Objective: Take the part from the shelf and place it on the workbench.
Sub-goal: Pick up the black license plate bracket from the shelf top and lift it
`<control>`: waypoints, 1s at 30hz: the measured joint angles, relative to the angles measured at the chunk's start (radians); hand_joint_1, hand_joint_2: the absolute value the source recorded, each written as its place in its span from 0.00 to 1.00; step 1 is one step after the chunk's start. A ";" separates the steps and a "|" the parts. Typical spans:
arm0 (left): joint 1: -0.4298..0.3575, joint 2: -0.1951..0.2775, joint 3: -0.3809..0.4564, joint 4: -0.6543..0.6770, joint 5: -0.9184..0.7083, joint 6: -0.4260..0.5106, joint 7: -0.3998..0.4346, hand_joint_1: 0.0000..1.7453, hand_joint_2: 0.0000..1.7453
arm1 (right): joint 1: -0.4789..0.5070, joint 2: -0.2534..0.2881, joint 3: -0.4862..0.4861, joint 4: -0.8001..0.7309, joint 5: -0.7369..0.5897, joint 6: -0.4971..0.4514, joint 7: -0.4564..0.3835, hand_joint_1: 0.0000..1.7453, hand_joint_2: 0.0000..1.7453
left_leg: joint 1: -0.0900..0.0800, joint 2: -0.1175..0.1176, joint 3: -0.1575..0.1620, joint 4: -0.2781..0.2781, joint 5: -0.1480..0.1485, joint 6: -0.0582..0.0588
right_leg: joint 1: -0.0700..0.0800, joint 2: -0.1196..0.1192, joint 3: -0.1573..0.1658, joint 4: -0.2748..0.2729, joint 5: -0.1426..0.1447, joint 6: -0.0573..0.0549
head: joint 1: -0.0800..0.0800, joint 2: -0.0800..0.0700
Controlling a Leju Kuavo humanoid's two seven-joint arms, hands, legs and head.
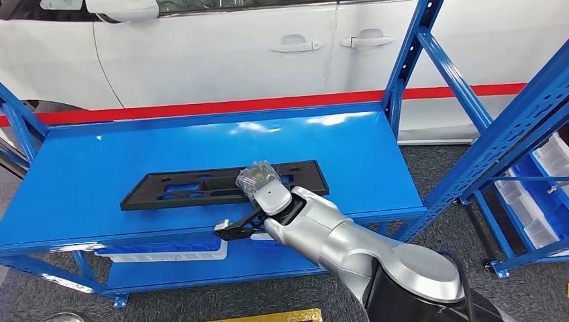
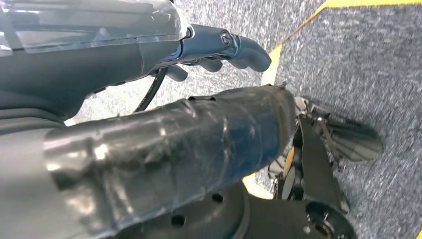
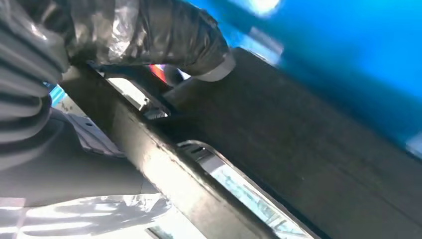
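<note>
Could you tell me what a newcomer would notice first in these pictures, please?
The long black part is held tilted up off the bright blue shelf, with the right hand at its near edge, thumb on top of it. Behind the shelf stands a white car. The left hand hangs over grey carpet.

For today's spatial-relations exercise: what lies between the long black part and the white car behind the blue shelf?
In the head view, bare blue shelf top runs from the black part to the back edge; beyond it a red stripe runs along the white car.
</note>
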 joint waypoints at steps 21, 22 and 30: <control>0.008 0.000 0.002 0.000 0.024 -0.022 -0.032 0.00 1.00 | -0.198 -0.055 -0.130 -0.040 0.188 -0.098 -0.015 1.00 1.00 | 0.001 0.000 -0.005 0.000 0.003 0.006 | -0.003 0.000 -0.005 -0.001 0.003 0.005 | 0.000 0.000; 0.009 0.000 0.002 0.000 0.023 -0.022 -0.033 0.00 1.00 | -0.223 -0.066 -0.153 -0.056 0.206 -0.085 -0.015 1.00 1.00 | 0.001 0.000 -0.005 0.000 0.003 0.006 | -0.003 0.000 -0.005 -0.001 0.003 0.005 | 0.000 0.000; 0.010 0.005 0.002 0.000 0.015 -0.033 -0.051 0.00 1.00 | -0.313 -0.121 -0.297 -0.171 0.352 -0.004 -0.032 1.00 1.00 | 0.001 0.000 -0.006 0.000 0.003 0.006 | -0.003 0.000 -0.006 -0.002 0.003 0.005 | 0.000 0.000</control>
